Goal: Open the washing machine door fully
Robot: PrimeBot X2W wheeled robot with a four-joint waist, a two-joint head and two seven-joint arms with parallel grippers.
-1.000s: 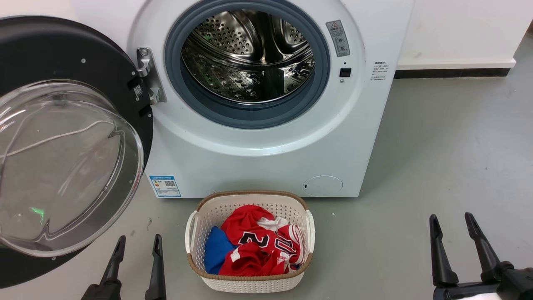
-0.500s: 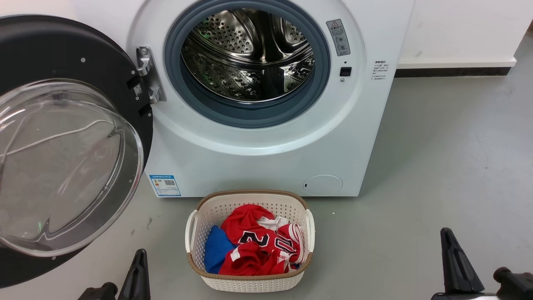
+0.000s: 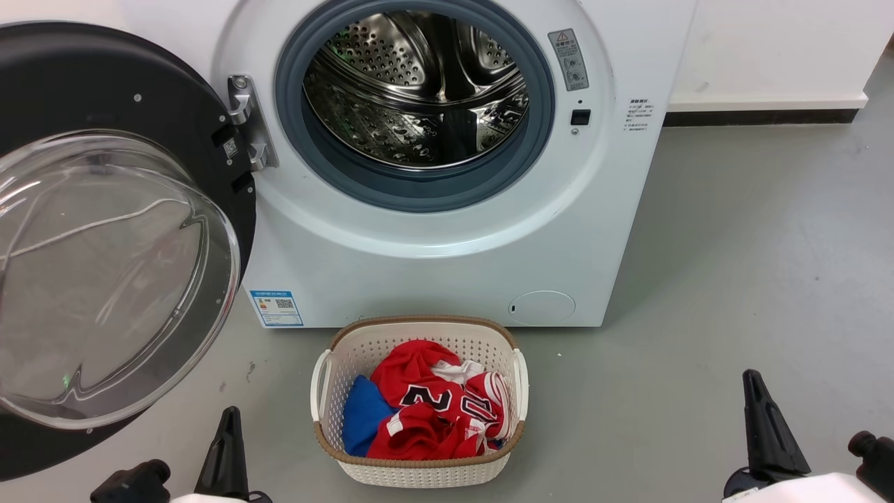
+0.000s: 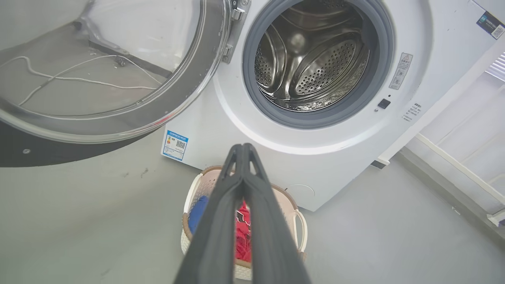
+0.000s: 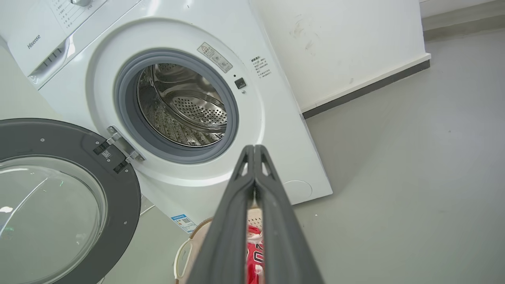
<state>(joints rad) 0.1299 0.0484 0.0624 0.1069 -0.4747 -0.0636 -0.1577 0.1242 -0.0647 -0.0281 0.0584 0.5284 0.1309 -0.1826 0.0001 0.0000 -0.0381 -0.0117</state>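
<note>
The left end effector (image 4: 241, 149) has its two dark fingers pressed together, tips touching, with nothing between them. It hangs above the floor (image 3: 733, 244), pointing toward the front of the washing machine (image 3: 454, 279). The right end effector (image 5: 254, 150) is likewise closed tip to tip on nothing, and is aimed at the same front from the other side.

Between the two, on the floor just before the machine's bottom edge, stands a white basket (image 3: 419, 323) with a brown rim. It holds a red jersey (image 3: 433, 409) and a blue cloth (image 3: 360, 419).

The washing machine door (image 3: 105, 244) stands swung wide out to the robot's left. It hangs on the metal hinge (image 3: 248, 126) at the left side of the opening, with its black rim and bulging clear glass bowl facing the robot. The grey rubber ring (image 3: 419, 197) and the steel drum (image 3: 419, 91) lie fully uncovered.
</note>
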